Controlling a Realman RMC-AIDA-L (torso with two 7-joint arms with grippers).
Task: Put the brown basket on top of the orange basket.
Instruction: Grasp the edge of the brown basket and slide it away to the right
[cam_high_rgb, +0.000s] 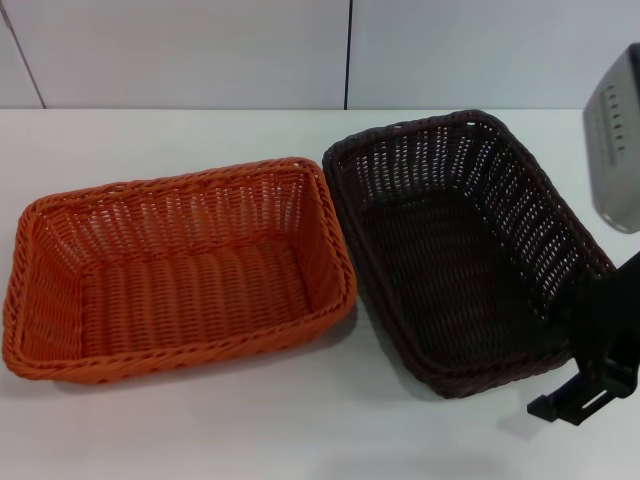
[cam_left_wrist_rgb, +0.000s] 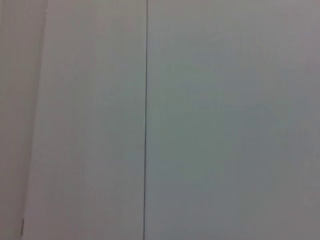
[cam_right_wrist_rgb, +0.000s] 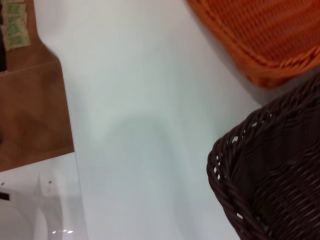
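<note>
Orange basket (cam_high_rgb: 180, 270) and brown basket (cam_high_rgb: 465, 250): woven wicker-style, ribbed, slight plastic sheen. My table (cam_high_rgb: 300, 430) smooth matt white. My right gripper (cam_high_rgb: 590, 385) matt black plastic.

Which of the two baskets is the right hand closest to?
The brown basket: the right hand is at its near right corner. The orange basket sits farther left.

Bright even light, soft shadows, slight blur

Right arm reaches in low from the right, its black tool (cam_high_rgb: 585, 385) near the table; left arm unseen.
</note>
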